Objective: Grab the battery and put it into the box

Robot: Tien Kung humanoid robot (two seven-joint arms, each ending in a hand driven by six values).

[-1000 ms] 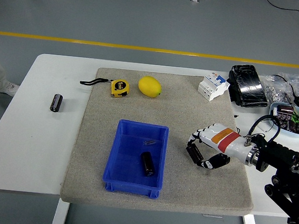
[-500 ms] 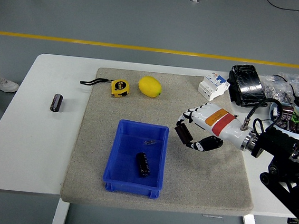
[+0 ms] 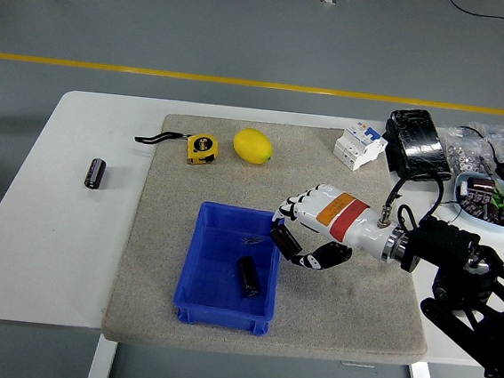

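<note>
One battery (image 3: 286,239) sits clamped in your right hand (image 3: 306,234) at the blue box (image 3: 196,273) rim just left, ready for dropping

Single head view, high on robot's side, looking forward and down. White table (image 3: 70,225) fills lower frame, near edge at bottom; grey floor with yellow line (image 3: 200,78) beyond. Moderately far, whole mat (image 3: 325,174) visible. No second view
</note>
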